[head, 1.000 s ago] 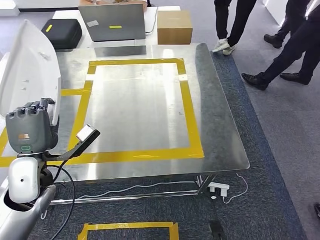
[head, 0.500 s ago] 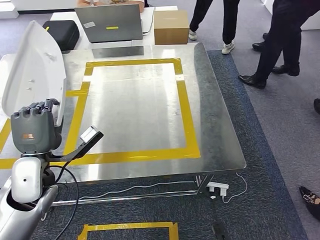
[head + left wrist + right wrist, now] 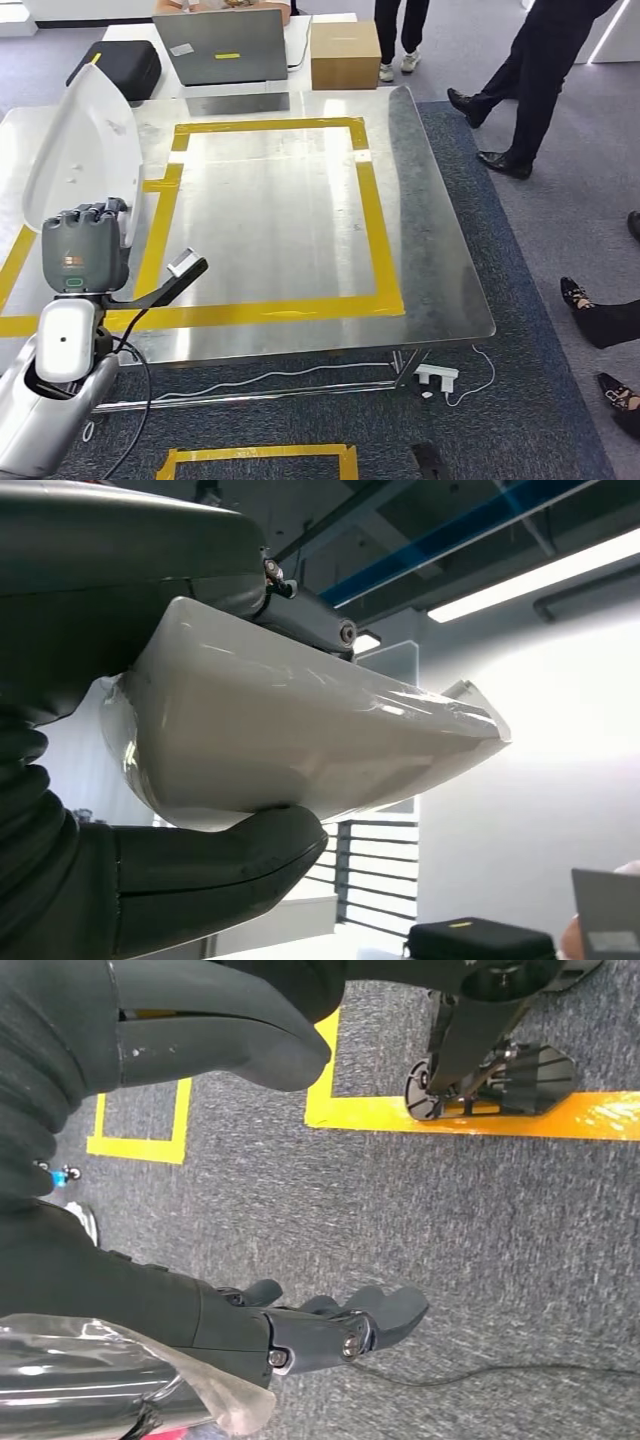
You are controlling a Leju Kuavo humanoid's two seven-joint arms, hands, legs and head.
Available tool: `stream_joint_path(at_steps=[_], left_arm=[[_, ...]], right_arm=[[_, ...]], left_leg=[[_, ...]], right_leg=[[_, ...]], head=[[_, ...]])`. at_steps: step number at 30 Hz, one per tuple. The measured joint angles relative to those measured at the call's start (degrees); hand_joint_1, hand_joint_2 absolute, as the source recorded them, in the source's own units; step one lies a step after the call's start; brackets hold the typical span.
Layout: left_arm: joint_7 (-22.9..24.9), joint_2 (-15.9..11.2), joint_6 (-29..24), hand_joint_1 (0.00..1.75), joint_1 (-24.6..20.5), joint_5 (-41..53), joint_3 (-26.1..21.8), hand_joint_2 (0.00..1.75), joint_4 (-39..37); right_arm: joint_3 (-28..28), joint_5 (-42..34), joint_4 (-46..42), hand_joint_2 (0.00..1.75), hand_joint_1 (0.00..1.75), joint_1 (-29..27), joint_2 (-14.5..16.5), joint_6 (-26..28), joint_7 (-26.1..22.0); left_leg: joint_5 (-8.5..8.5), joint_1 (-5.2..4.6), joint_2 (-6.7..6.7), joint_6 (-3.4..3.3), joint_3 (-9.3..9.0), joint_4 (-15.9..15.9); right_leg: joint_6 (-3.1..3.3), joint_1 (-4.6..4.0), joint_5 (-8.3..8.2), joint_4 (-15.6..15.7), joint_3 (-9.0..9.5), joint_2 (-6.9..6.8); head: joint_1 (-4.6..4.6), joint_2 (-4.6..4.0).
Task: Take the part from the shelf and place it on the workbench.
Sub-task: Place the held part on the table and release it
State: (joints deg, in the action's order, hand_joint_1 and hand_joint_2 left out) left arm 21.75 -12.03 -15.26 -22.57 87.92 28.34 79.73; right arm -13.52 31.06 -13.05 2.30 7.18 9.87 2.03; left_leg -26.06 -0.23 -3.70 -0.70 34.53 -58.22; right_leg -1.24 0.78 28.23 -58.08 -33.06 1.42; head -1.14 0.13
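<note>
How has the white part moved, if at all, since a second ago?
Yes. The part, in the left robot hand, shifted right, toward the yellow tape square on the table.

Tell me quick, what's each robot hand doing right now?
Left hand: holding the white part above the workbench.
Right hand: open, holding nothing, hanging over the carpet.

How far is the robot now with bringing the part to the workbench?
Done: the white part is off the shelf, gripped by the left hand. In hand: it is held upright over the left side of the steel workbench. Left: setting it down and letting go. The right hand hangs open over the carpet.
</note>
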Motion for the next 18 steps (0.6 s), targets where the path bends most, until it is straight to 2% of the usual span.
stream_joint_path(at_steps=[9,18], left_arm=[[2.3,1.02,3.59,1.75,-7.65,0.0,0.47,1.75,-14.77],[3.68,2.0,6.61,1.75,-11.33,0.01,0.67,1.75,-22.22]], right_arm=[[-1.58,2.19,0.02,1.75,0.0,0.37,0.25,-0.64,-0.14],[-2.96,2.87,0.02,1.75,0.0,0.51,0.25,-0.91,-0.3]], left_leg=[[0.02,0.01,0.01,0.01,-0.01,-0.02],[0.01,0.01,0.01,0.01,0.01,-0.02]], right_leg=[[-0.04,0.0,-0.06,0.0,0.0,0.04],[-0.04,0.0,-0.05,0.0,-0.01,0.04]], head=[[0.01,0.0],[-0.01,0.0]])
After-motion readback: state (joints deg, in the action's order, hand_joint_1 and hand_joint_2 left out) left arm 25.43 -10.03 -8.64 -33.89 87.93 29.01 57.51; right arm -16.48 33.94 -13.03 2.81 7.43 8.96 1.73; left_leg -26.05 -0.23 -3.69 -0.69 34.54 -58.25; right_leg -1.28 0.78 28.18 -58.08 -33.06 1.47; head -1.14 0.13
